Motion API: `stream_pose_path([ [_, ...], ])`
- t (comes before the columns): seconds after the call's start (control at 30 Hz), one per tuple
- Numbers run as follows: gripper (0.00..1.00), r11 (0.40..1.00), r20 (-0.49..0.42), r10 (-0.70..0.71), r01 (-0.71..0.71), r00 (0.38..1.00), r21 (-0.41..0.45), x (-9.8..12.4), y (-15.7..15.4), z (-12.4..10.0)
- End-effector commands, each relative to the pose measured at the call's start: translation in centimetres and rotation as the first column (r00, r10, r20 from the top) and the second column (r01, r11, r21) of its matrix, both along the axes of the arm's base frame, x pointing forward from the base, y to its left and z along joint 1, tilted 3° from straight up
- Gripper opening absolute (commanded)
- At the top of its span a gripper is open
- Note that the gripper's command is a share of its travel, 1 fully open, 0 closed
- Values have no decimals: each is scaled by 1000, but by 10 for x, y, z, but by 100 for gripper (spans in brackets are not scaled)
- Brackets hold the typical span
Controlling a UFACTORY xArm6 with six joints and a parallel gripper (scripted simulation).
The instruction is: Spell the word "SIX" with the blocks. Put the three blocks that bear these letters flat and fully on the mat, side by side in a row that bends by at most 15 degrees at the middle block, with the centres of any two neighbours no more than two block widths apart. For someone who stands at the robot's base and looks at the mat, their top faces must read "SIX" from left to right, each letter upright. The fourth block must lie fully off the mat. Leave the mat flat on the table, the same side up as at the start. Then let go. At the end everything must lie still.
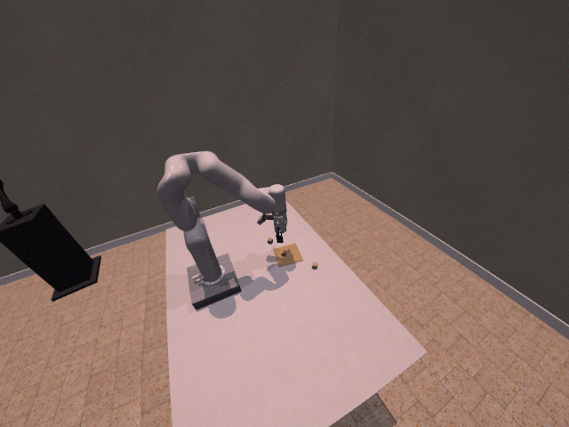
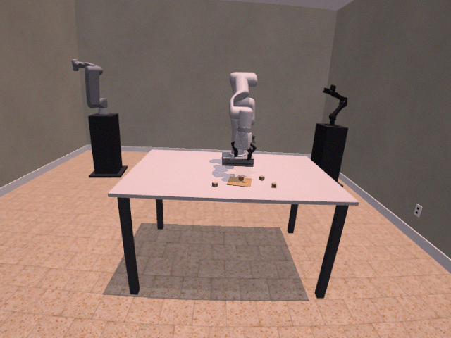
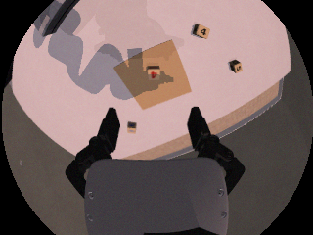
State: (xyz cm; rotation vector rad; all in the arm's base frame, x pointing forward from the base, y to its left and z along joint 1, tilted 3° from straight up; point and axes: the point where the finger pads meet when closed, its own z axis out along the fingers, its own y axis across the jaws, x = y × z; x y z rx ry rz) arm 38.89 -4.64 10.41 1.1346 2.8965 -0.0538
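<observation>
A tan mat (image 1: 288, 255) lies on the white table, and it also shows in the exterior view (image 2: 239, 181) and the wrist view (image 3: 153, 76). One block (image 3: 155, 72) (image 2: 241, 177) with a red mark on its top face sits on the mat. Two blocks (image 2: 261, 177) (image 2: 273, 184) lie off the mat on one side, also in the wrist view (image 3: 201, 31) (image 3: 237, 66). A lone block (image 2: 215, 184) (image 1: 315, 265) (image 3: 132, 127) lies off the mat on the other side. One block off the mat shows a 4. My gripper (image 3: 154, 116) (image 1: 278, 237) (image 2: 242, 154) is open and empty, well above the table near the mat.
The robot base (image 1: 213, 284) stands on the table behind the mat. The table's front edge (image 2: 232, 199) runs a short way beyond the blocks. Two black pedestals with other arms (image 2: 105, 145) (image 2: 329, 148) stand on the floor, away from the table.
</observation>
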Motion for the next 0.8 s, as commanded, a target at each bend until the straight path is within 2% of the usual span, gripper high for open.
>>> stream_pose_path([
  [0.0,100,1000,4,2,-2,1000,-2,1,0,1],
  [0.33,100,1000,3,22,-22,1000,-2,1,0,1],
  [0.7,100,944,-13,328,-329,944,-6,2,0,-9],
  [0.77,100,944,-13,328,-329,944,-6,2,0,-9],
])
